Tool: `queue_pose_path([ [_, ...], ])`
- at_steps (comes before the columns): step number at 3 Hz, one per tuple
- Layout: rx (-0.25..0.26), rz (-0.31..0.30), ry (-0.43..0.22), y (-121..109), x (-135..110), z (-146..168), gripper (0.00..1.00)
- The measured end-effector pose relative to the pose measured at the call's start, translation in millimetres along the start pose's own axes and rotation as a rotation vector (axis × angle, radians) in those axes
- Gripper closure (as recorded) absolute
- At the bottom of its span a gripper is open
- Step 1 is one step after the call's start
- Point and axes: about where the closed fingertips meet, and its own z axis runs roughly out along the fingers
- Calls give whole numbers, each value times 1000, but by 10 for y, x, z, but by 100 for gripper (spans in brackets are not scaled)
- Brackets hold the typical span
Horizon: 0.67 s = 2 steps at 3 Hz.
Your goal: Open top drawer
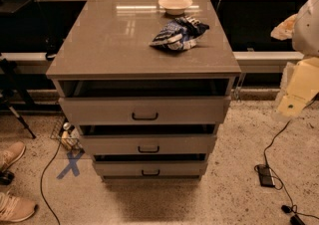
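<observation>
The top drawer (144, 110) is the widest grey-beige front under the cabinet top (124, 45), with a small black bar handle (145, 116) at its centre. A dark gap shows above its front, which stands a little forward of the cabinet frame. My gripper (290, 105) is at the cream end of the arm at the right edge. It hangs higher than the top drawer, to the right of the cabinet and apart from it, well away from the handle.
Two narrower drawers (148, 144) (149, 169) sit below. A bowl (175, 3) and a blue-white crumpled bag (178, 33) lie on the cabinet top. Cables and a black power brick (265, 175) lie on the floor at right. A person's shoes (12, 204) and a blue X mark (71, 164) are at left.
</observation>
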Motion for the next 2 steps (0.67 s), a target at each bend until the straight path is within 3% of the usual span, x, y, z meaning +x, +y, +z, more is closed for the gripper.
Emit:
queue_pose_path([
  [1,-67,-11,-111,175,-267,399,0],
  [2,-158,-35,-299,415,-909,1017,0],
])
